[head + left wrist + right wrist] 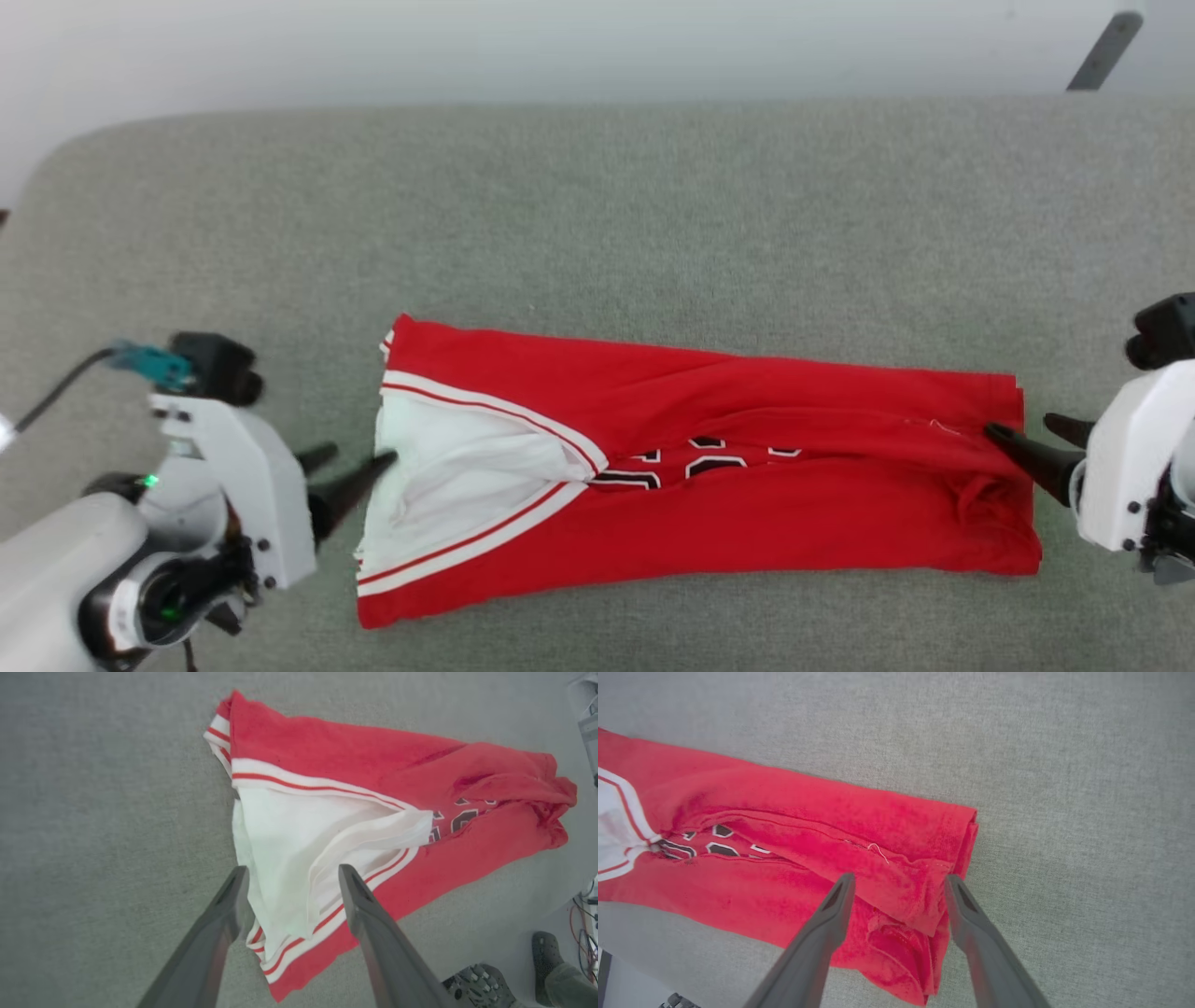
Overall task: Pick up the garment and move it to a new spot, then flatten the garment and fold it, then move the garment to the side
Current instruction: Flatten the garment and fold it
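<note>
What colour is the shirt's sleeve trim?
The trim is white with red stripes; left wrist view.

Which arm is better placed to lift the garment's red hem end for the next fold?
Right. The right end effector, open, straddles the hem end of the garment; the left end effector sits at its white sleeve.
</note>
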